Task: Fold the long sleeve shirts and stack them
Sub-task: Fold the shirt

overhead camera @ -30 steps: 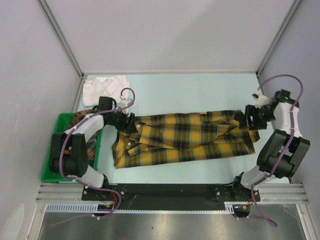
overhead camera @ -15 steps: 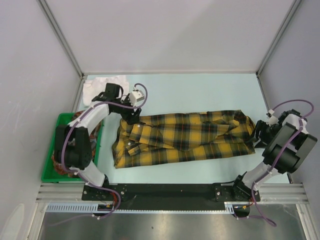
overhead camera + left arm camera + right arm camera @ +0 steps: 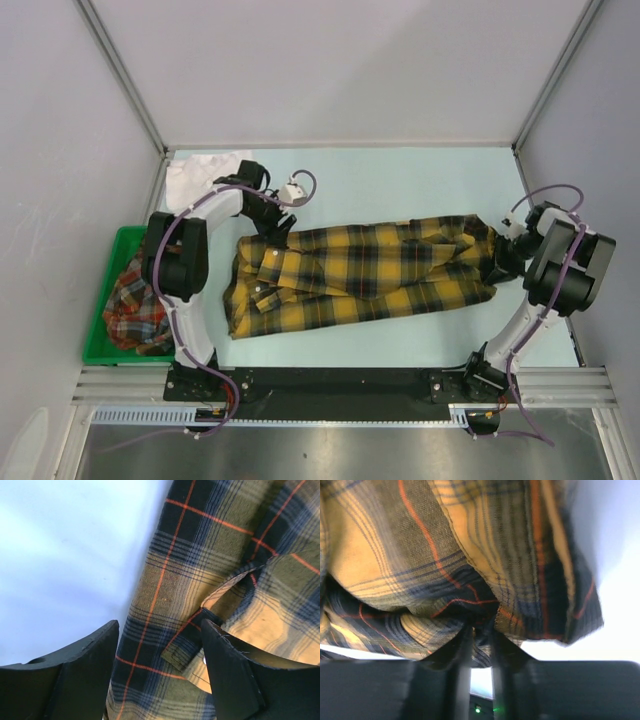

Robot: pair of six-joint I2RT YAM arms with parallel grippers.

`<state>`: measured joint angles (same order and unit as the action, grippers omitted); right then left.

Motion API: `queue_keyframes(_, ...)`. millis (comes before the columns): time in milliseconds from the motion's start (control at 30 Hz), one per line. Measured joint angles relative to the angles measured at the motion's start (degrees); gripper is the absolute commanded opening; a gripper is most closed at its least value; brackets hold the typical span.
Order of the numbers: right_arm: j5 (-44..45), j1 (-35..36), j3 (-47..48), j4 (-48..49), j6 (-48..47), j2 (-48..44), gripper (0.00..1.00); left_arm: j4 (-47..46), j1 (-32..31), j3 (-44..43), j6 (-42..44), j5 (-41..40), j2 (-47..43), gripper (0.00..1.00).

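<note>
The yellow-and-black plaid cloth shirt (image 3: 370,275) lies flat, its long axis running from the left gripper (image 3: 277,234) at its hem to the right gripper (image 3: 498,261) at its collar. A green plastic bin (image 3: 95,320) with a red-orange plaid shirt (image 3: 135,300) sits outboard of the left gripper, and a crumpled white shirt (image 3: 200,172) lies just beyond. The left jaws gape, empty; the right jaws pinch a fold at the collar end.

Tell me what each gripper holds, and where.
The right gripper pinches the yellow plaid shirt by a fold at its collar end. The left gripper holds nothing, open over the hem end.
</note>
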<state>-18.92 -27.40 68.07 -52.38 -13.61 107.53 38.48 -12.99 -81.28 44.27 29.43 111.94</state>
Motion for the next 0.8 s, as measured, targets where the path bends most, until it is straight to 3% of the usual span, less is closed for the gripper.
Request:
queue_keyframes(33, 0.20, 0.98, 1.11, -0.26, 0.02, 1.01, 0.01, 0.33, 0.00, -0.20, 0.28, -0.39, 0.52, 0.67)
queue_keyframes(67, 0.28, 2.03, 2.47, -0.66, -0.09, 2.03, 0.00, 0.70, 0.00, -0.20, 0.39, -0.83, 1.03, 0.66)
queue_keyframes(167, 0.31, 5.42, 7.48, -1.88, -0.39, 5.51, 0.00, 2.01, 0.13, -0.15, 0.42, -1.86, 1.81, 0.55)
queue_keyframes(333, 0.04, 11.10, 20.70, -1.88, -0.74, 13.33, 0.00, 2.75, 1.18, 0.66, -0.28, -2.58, 1.60, 0.45)
queue_keyframes(567, 2.91, 19.67, 50.56, 5.07, -1.49, 30.38, 0.00, 4.55, 3.76, 9.05, -3.34, -2.12, -4.04, 0.31)
queue_keyframes(667, 5.79, 22.86, 60.89, 9.79, -1.46, 36.68, 0.17, 4.85, 3.65, 14.21, -5.42, -1.31, -7.58, 0.28)
queue_keyframes(700, 6.95, 23.69, 63.25, 11.43, -1.46, 38.18, 0.39, 4.98, 3.52, 16.22, -6.43, -0.74, -8.85, 0.27)
queue_keyframes(800, 9.60, 26.03, 64.85, 16.13, -1.14, 39.21, 0.57, 5.49, 2.78, 20.46, -8.13, -0.04, -11.54, 0.27)
